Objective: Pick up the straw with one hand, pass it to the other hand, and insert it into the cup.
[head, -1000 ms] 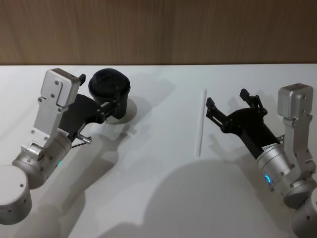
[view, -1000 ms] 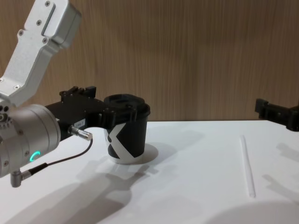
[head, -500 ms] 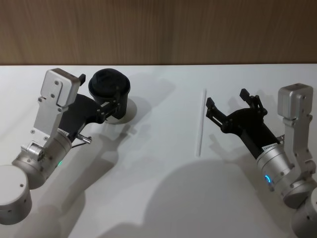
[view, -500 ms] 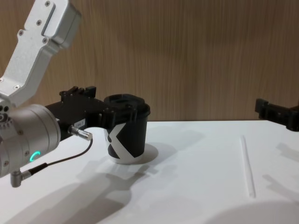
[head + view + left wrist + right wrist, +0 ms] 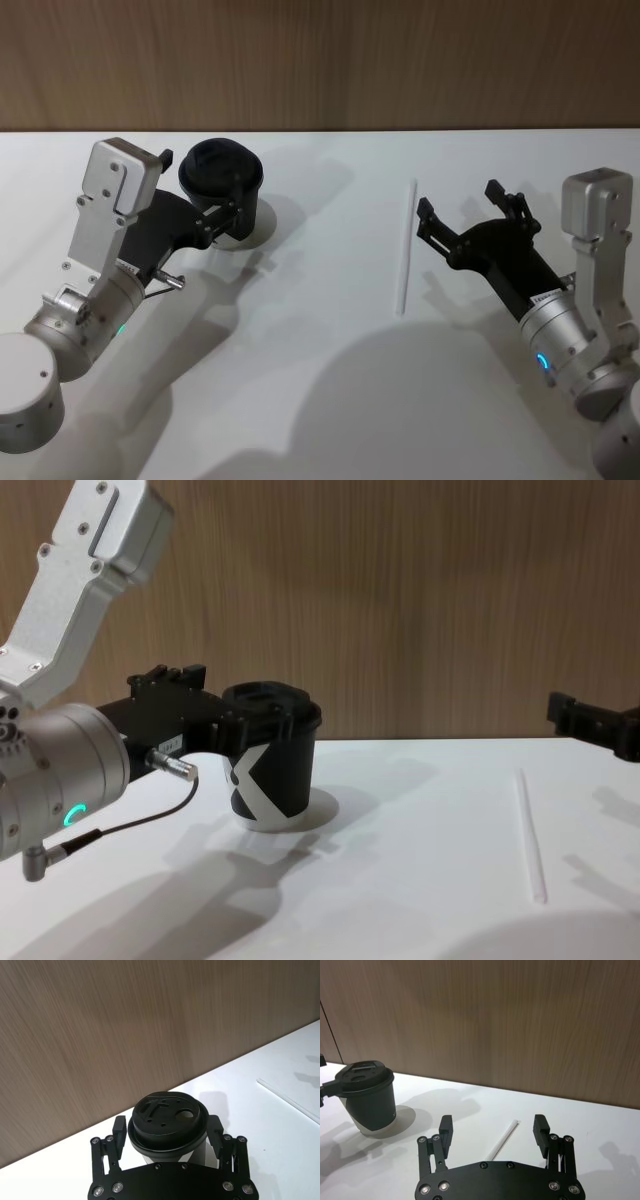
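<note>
— How did the black two-fingered right gripper [image 5: 457, 198] stand?

— Wide open, with nothing in it. Its fingers [image 5: 446, 1127] were spread apart. It hung above the table, pointing at the thin, straight, white translucent plastic straw [image 5: 407, 248] from the straw's right side, near it but not touching.

— And the other one?

— The black two-fingered left gripper [image 5: 167, 1124] was spread just as wide and reached in level from the left. The small black paper cup [image 5: 272, 775] stood between its fingers [image 5: 119, 1130]. They flanked the cup just under its black plastic lid [image 5: 222, 165]. Whether they actually pressed on it, I couldn't tell.

— What was behind the grippers?

— Silver cylindrical arms. The left arm [image 5: 90, 310] carried a glowing green ring [image 5: 72, 815] and a thin black cable [image 5: 100, 832]. The right arm [image 5: 560, 335] showed a small blue light [image 5: 541, 362].

— Where was the straw lying?

— Flat on the white table [image 5: 320, 340], in its right half, running almost straight away from the robot and well apart from the cup.

— And the cup?

— Upright on the left half, toward the back, lid on. Its white angular mark [image 5: 248, 775] faced the chest camera.

— Beyond that?

— A brown wood-grain wall [image 5: 320, 60] rose behind the table's far edge.
</note>
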Motion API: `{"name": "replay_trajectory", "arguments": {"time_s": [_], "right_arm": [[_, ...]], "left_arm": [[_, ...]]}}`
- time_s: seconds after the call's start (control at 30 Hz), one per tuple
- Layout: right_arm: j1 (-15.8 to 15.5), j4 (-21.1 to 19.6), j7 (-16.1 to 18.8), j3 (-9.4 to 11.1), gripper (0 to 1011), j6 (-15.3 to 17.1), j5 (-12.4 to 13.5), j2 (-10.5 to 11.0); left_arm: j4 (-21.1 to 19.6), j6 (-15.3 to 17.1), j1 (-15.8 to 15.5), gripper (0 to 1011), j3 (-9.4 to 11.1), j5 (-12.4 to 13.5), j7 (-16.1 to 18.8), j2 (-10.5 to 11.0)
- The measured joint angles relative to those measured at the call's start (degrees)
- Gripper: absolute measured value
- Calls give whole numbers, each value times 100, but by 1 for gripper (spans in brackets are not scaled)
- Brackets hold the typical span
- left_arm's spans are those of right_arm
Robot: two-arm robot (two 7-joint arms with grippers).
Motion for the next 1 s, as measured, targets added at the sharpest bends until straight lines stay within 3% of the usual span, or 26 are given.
{"name": "replay_trajectory", "arguments": {"time_s": [0.43, 1.0], "right_arm": [[-138, -317, 66, 19, 1001, 527, -32, 156], [-135, -475, 239, -134, 1001, 1192, -123, 237]], "left_arm": [[0, 0, 0, 1004, 0, 0, 0, 0], [0, 0, 0, 1004, 0, 0, 0, 0]]}}
